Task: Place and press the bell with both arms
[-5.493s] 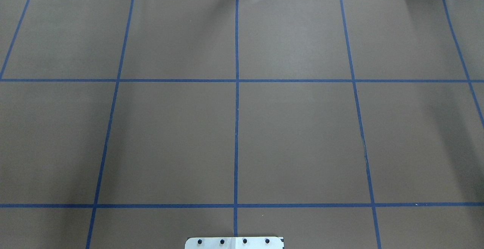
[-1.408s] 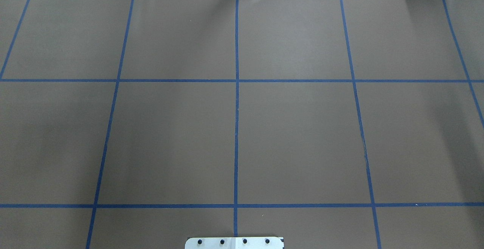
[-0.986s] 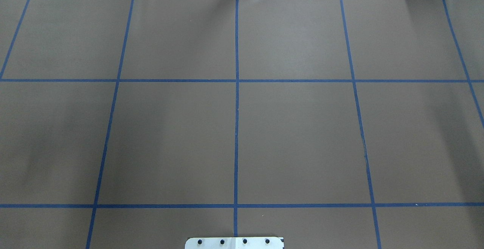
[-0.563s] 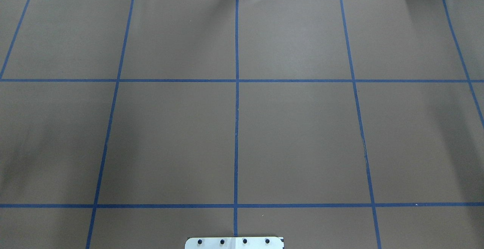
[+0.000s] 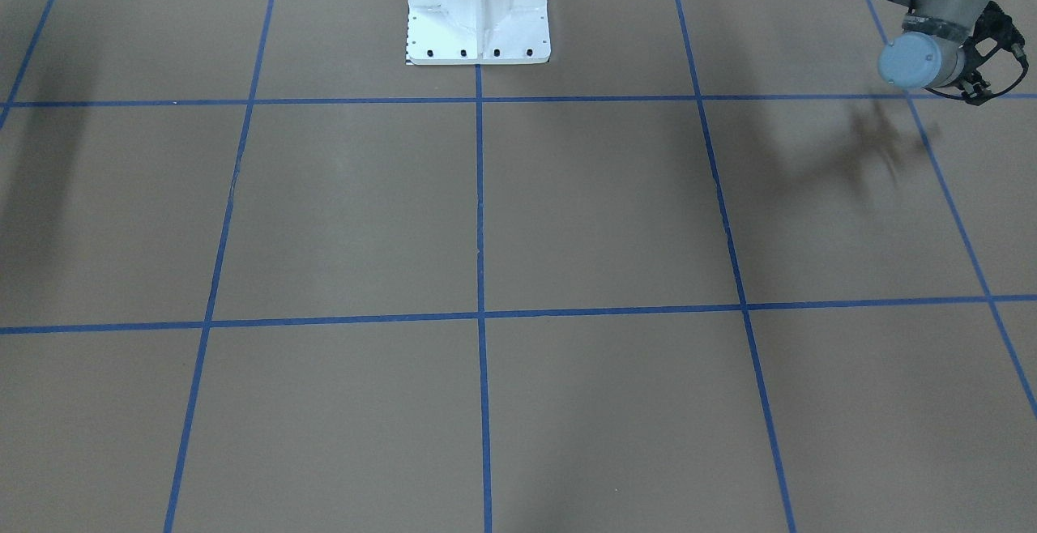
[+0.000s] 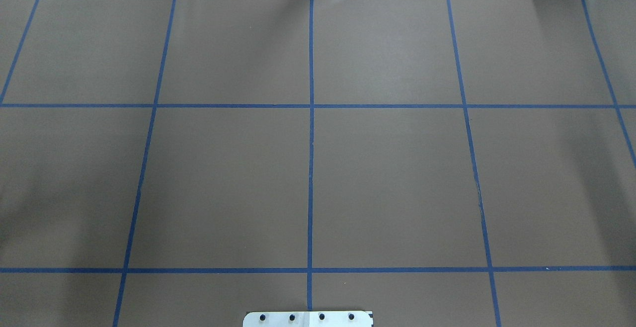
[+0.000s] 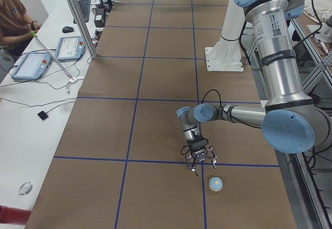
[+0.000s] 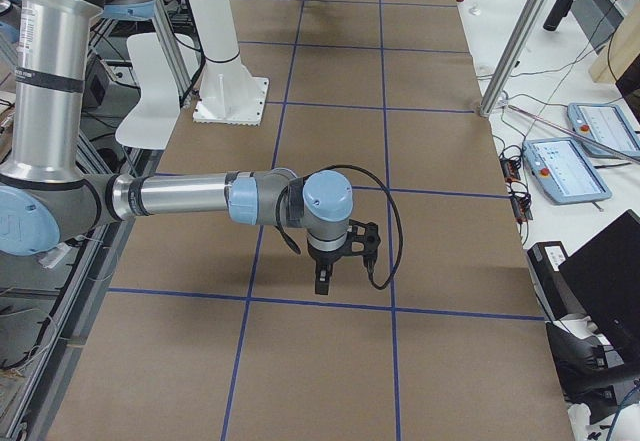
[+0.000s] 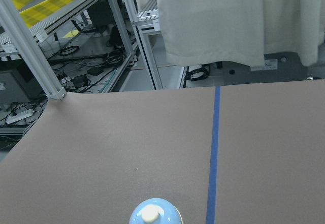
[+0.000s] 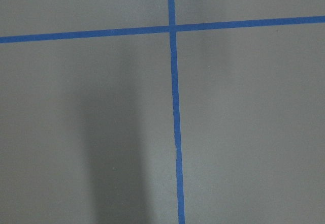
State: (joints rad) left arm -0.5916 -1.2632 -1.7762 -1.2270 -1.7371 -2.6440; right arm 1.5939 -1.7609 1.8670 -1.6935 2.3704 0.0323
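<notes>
While the bell (image 7: 216,184) sits upright on the brown table (image 6: 397,168) at its left end, just right of a blue tape line (image 7: 203,198) in the exterior left view, nothing touches it. Light-blue dome, cream button on top. The left wrist view shows the bell at the bottom edge, again just beside the tape, with no fingers in shot. The left arm (image 7: 275,57) reaches down and across, and the left gripper (image 7: 201,162) is tilted well off straight down over the tape crossing, near the bell but apart from it, on its far side. Its fingers look splayed and empty from that side angle, and it is wide open. The front view catches only the wrist and some black hardware at the top right corner. The right arm (image 8: 180,196) stretches low over the right end of the table, and the right gripper (image 8: 325,279) points down above the table just beyond a cross tape line. It shows only from the side, but it is wide open and empty. The white pedestal (image 5: 478,6) stands at the robot's edge of the table. An operator (image 7: 10,16) sits at the far left desk.
</notes>
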